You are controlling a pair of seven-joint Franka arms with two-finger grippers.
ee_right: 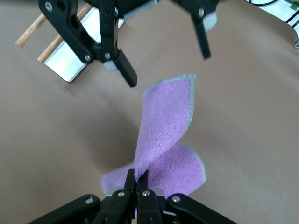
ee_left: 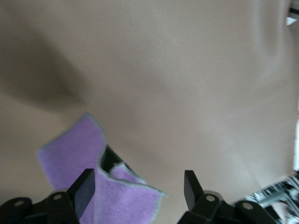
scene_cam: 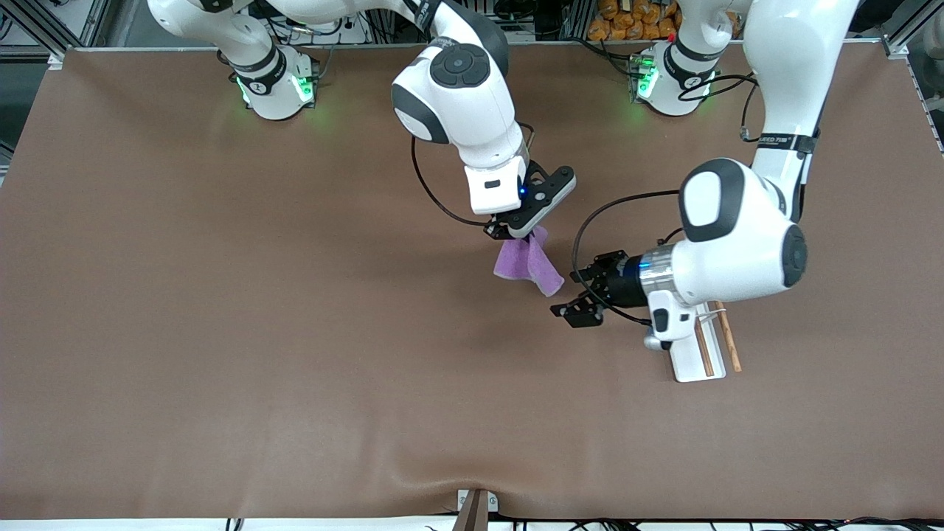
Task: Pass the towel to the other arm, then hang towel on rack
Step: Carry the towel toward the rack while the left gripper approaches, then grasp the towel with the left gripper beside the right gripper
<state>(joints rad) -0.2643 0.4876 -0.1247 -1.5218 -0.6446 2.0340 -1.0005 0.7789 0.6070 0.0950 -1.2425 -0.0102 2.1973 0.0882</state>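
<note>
The purple towel hangs in the air over the middle of the table, pinched at its upper edge by my right gripper, which is shut on it. The right wrist view shows the shut fingers with the towel rising from them. My left gripper is open beside the towel's lower corner, level with it. In the left wrist view a towel corner reaches into the gap between the spread fingers. The rack lies under the left arm, partly hidden.
The rack's white base and two wooden rods also show in the right wrist view, past the open left gripper. Brown table mat all around. A small bracket sits at the table's front edge.
</note>
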